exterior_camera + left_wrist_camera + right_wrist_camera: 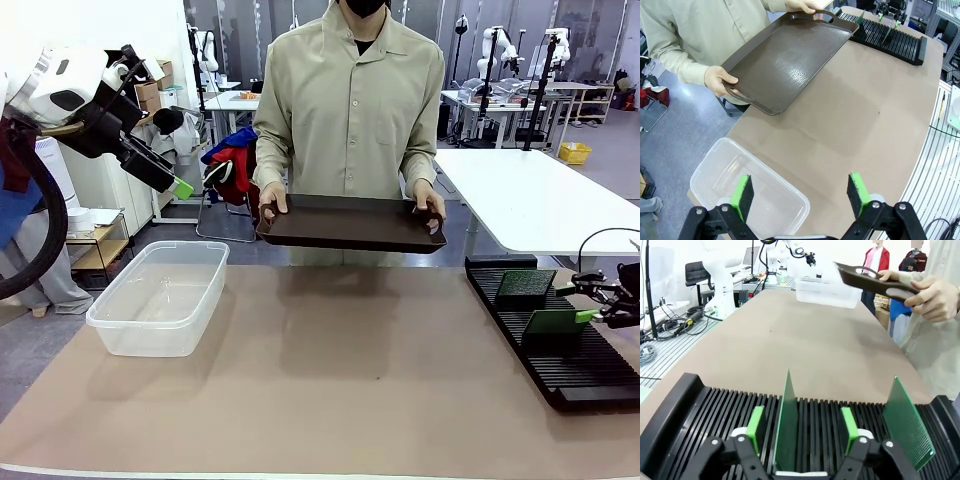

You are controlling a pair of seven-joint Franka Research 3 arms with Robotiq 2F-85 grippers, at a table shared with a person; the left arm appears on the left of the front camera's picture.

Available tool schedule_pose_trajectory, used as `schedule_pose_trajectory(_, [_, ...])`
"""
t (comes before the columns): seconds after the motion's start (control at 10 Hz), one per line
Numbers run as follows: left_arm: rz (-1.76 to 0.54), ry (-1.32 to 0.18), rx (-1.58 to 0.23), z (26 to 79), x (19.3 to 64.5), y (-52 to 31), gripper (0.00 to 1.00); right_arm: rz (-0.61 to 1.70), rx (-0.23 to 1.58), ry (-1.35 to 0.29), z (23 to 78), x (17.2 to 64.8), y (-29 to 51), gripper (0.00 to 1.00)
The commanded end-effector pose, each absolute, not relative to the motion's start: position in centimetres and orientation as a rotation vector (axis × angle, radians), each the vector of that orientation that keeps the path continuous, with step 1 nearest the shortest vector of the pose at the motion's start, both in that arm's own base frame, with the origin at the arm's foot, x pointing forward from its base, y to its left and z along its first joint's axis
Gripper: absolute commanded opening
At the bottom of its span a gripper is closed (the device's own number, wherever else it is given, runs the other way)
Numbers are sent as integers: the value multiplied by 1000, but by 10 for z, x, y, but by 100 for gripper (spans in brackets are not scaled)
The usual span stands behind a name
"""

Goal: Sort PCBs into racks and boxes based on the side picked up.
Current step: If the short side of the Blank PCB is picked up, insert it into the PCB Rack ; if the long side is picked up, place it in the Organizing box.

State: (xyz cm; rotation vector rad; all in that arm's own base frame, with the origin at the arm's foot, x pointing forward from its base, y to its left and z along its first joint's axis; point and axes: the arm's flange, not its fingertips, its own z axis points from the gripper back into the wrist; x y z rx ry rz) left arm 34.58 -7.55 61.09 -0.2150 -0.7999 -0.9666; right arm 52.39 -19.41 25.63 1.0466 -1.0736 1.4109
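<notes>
Two green PCBs stand upright in slots of the black rack at the table's right. One PCB stands between the fingers of my right gripper, whose green pads are apart from it on both sides; the gripper is open. The other PCB stands a few slots away. From the front both PCBs show, with the right gripper at the nearer one. My left gripper hangs open and empty, high above the clear box, also raised at the left over the box.
A person at the far side holds a dark brown tray with both hands above the table edge; nothing lies on the tray. The brown table surface stretches between box and rack.
</notes>
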Motion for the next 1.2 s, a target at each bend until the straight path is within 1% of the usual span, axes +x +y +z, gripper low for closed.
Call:
schedule_pose_trajectory(0.0, [-966, -794, -223, 610, 347, -73, 100, 1417, 1016, -1151, 276, 510, -186, 100])
schedule_pose_trajectory(0.3, [-966, -794, -223, 610, 347, -73, 100, 1396, 947, -1200, 304, 499, -181, 100])
schedule_pose_trajectory(0.4, [-966, -794, -223, 610, 347, -73, 100, 1377, 901, -1223, 310, 496, -178, 100])
schedule_pose_trajectory(0.7, [-966, -794, -223, 610, 347, -73, 100, 1311, 848, -1281, 320, 492, -175, 100])
schedule_pose_trajectory(0.8, [-966, -794, -223, 610, 347, -73, 100, 1359, 927, -1218, 321, 500, -187, 100])
schedule_pose_trajectory(1.1, [-966, -794, -223, 610, 347, -73, 100, 1359, 927, -1218, 321, 500, -187, 100])
